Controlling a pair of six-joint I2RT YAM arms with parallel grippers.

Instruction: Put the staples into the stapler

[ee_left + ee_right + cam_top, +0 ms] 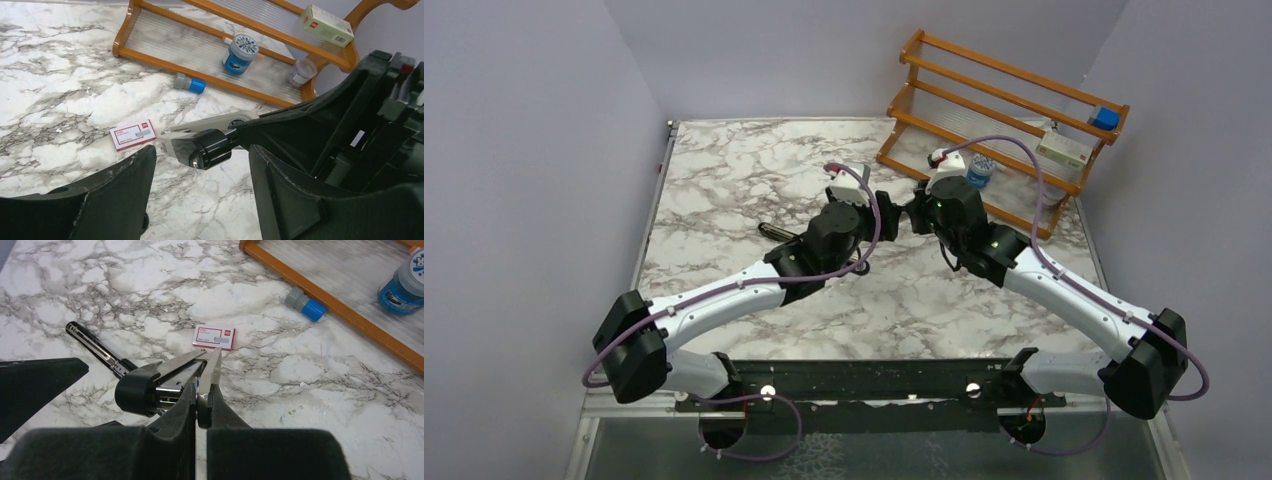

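Observation:
The black stapler (134,389) is hinged open. Its slim base (95,346) is held well above the marble, and its rounded black end with the silver channel (172,381) is raised. My right gripper (204,390) is shut on a thin grey-white plate of the stapler's upper part. My left gripper (200,151) is open, its fingers (117,190) standing on either side of the stapler's glossy black end (205,148) with gaps on both sides. The staples' pink-red box (132,135) lies flat on the table just beyond, also in the right wrist view (214,337). In the top view both grippers (872,205) (911,213) meet mid-table.
A wooden rack (1004,110) lies at the back right. It holds a blue-lidded jar (240,52), a clear cup (302,72) and a green-white box (327,25). A small blue-capped vial (190,82) lies on the marble by the rack's front rail.

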